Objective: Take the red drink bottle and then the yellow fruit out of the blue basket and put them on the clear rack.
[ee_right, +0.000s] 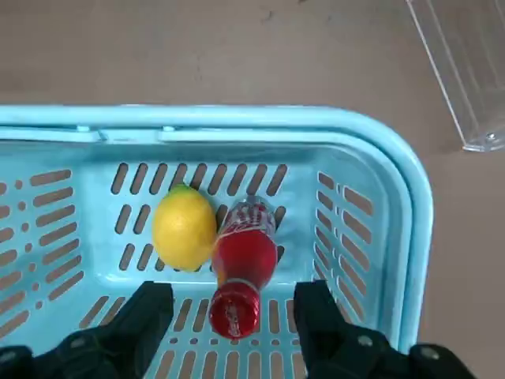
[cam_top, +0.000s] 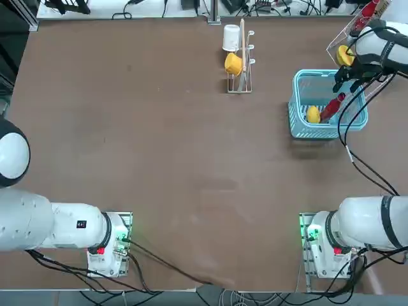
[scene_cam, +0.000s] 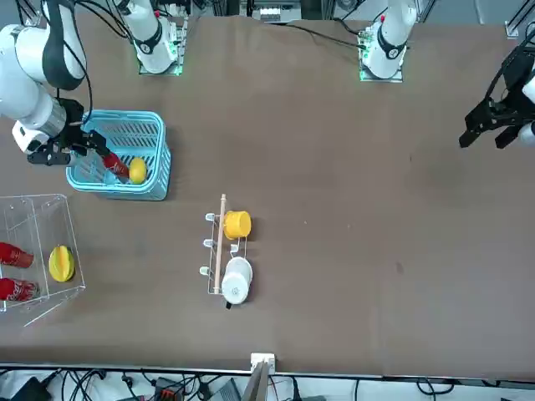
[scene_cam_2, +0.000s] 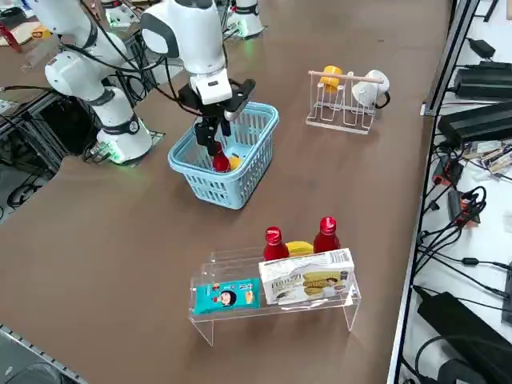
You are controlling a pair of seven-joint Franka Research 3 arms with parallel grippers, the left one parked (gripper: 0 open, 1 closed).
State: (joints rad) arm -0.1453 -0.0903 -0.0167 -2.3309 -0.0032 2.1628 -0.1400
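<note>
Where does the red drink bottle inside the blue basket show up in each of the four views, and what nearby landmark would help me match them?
Top: upper right, bottle right of the lemon.
Front: left, upper half, bottle beside the lemon.
Right side: left of centre, upper half, bottle, partly hidden.
Right wrist: bottle beside the lemon, between the fingers of the right pincer.
Shared landmark: the blue basket around it.
</note>
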